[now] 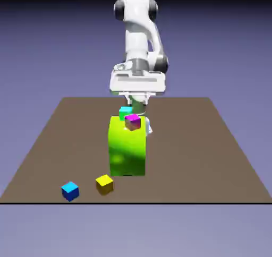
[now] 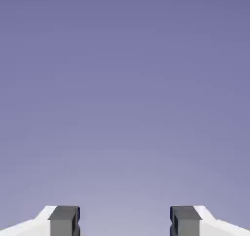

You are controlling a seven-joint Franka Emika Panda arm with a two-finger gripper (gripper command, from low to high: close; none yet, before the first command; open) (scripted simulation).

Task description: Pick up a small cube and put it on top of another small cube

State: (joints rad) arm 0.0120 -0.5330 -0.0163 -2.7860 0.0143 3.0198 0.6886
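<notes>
Edges: your blue cube (image 1: 69,190) sits at 7 o'clock on the worktop (image 1: 212,160), just inside the near edge; the yellow cube (image 1: 104,183) is near it, toward 3 o'clock.
Room: the green block (image 1: 127,146) fills the centre, magenta cube (image 1: 133,121) and teal cube (image 1: 125,112) at its top; both flanks are open.
Writing: you can read none.
Tool: tool (image 2: 125,223) jaws stand apart, holding nothing, only backdrop between them.

Glossy white arm (image 1: 139,38); matt brown table (image 1: 212,155); shiny green block (image 1: 127,150).
</notes>
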